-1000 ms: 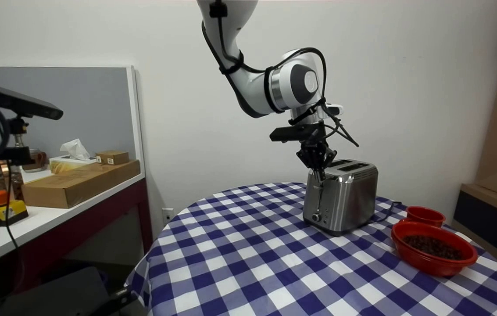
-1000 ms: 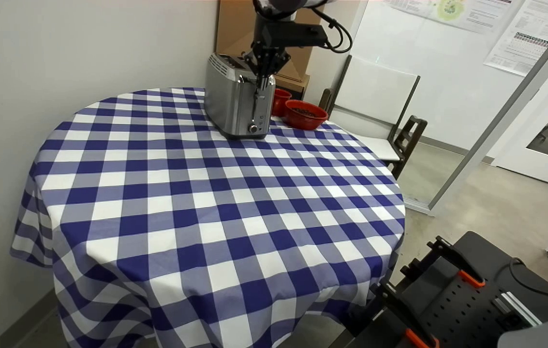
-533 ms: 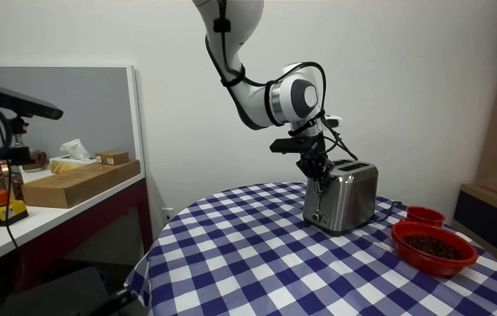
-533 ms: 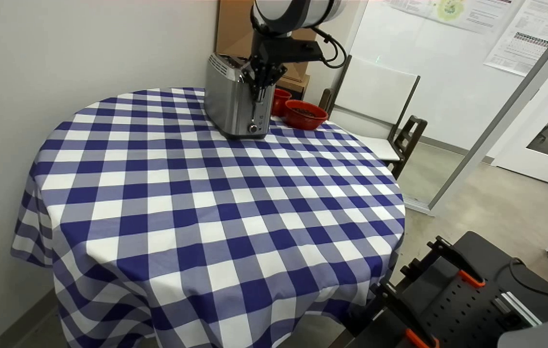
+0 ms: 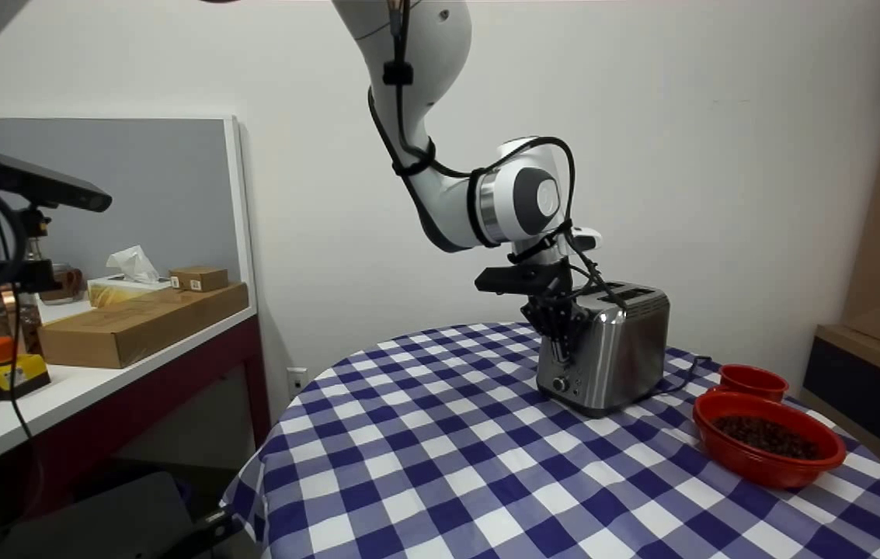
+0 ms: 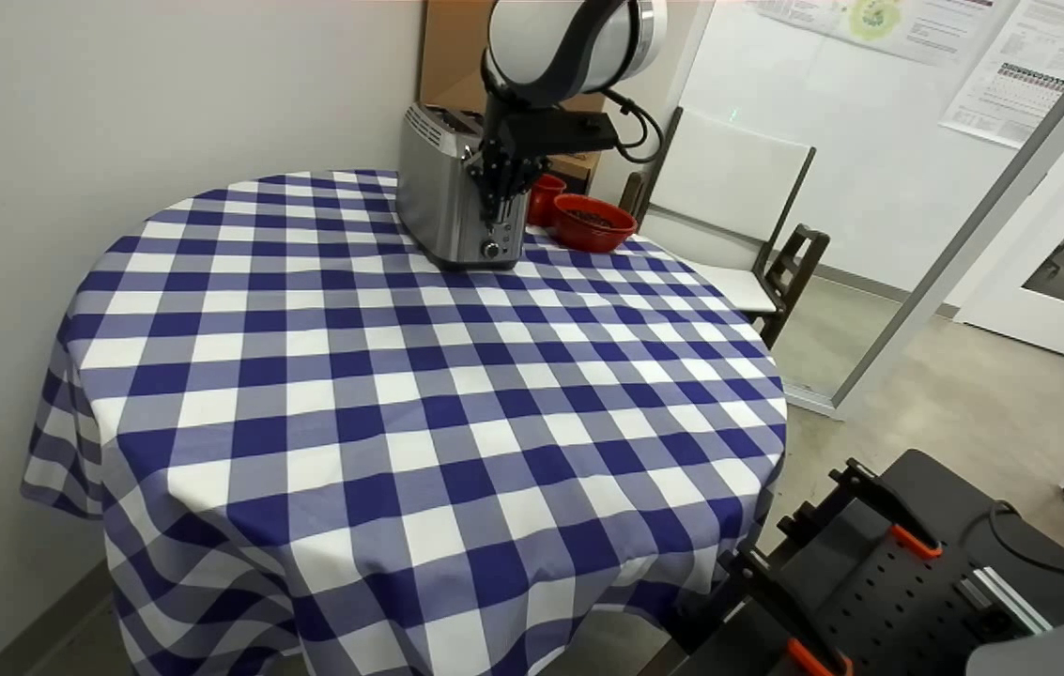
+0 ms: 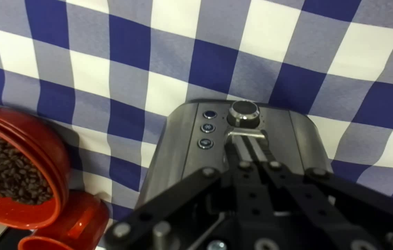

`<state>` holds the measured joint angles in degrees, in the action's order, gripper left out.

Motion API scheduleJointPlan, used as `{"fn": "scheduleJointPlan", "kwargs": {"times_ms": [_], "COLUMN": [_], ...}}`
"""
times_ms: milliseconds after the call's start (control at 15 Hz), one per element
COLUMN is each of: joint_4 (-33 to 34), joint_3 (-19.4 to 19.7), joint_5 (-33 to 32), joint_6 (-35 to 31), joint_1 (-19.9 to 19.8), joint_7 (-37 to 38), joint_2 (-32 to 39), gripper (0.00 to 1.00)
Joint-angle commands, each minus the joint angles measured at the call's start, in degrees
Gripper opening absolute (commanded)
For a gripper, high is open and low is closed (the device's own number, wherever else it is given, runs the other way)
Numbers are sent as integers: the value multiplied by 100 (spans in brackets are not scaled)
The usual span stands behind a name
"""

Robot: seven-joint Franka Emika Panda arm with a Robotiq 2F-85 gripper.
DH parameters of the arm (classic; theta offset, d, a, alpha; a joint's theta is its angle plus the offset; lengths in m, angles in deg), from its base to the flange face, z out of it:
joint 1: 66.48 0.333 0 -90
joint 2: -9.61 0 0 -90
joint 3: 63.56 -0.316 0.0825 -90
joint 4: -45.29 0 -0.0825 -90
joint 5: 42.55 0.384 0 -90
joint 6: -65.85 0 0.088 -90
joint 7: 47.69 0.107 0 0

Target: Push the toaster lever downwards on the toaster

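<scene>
Angular and black, the gripper (image 7: 246,140) has its slim fingers (image 7: 241,147) closed together at the shiny metal lever (image 7: 246,132), just above the round dial (image 7: 244,114) on a boxy silver toaster (image 5: 620,357), upright on creased blue-and-white checked cloth (image 6: 419,376) with a smooth white wall (image 5: 719,163) behind

I could read nothing: the posters (image 6: 1025,70) and the toaster buttons (image 7: 207,128) bore marks too small for me.
</scene>
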<state>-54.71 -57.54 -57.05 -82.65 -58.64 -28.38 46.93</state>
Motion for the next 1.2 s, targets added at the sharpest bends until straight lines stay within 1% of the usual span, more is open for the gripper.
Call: {"fn": "scheduleJointPlan", "kwargs": {"times_ms": [0, 333, 533, 600, 667, 733, 867, 1000, 1133], "joint_4": [-3, 40, 114, 187, 216, 232, 200, 55, -146], "joint_3": [81, 234, 152, 46, 27, -55, -163, -295, -382], "joint_5": [195, 200, 377, 555, 663, 845, 1161, 1439, 1568], "joint_6": [-135, -130, -24, 205, 268, 377, 514, 678, 887], "joint_1": [66, 69, 8, -63, -79, -147, -238, -314, -339], "joint_7": [102, 191, 170, 91, 95, 30, -14, -95, -185], "joint_2": [274, 413, 348, 231, 184, 86, -173, -580, -1020], "gripper": [0, 0, 0, 26, 28, 34, 49, 64, 77]}}
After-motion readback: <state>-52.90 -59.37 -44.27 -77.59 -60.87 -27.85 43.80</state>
